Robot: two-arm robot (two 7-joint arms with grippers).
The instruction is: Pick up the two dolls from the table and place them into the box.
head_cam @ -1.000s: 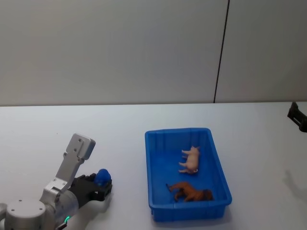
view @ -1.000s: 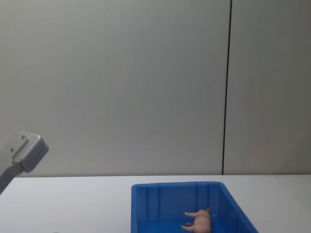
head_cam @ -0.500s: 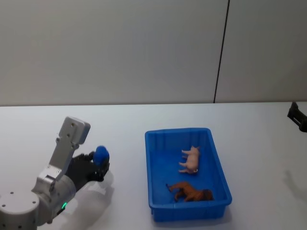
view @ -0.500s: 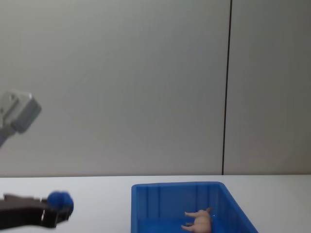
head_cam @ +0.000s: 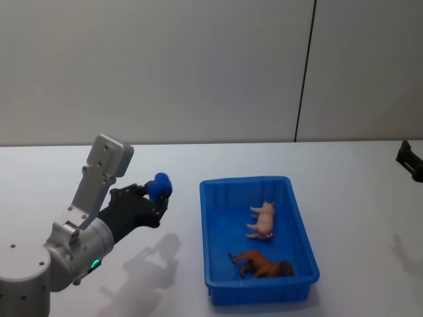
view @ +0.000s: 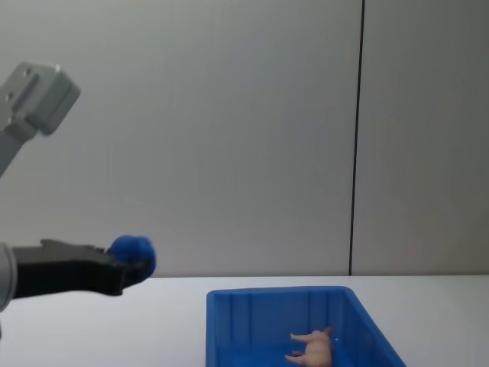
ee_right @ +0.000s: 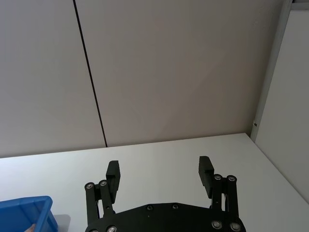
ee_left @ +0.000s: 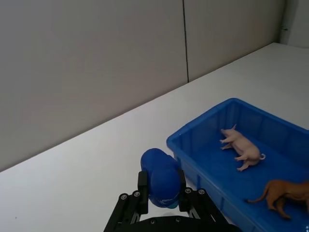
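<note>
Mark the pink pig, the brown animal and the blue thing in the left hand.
pink pig (head_cam: 263, 220), head view, on its body.
brown animal (head_cam: 263, 265), head view, on its back.
blue thing (ee_left: 161, 177), left wrist view, on its rounded top.

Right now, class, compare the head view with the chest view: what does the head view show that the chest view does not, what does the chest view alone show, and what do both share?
Head view alone: a brown animal figure lying in the box near its front wall, and the right gripper at the right edge.

Chest view alone: a side-on look, with the left gripper held above table height.

Both: the left gripper shut on a blue object, left of the box, and a pink pig lying in the box.
</note>
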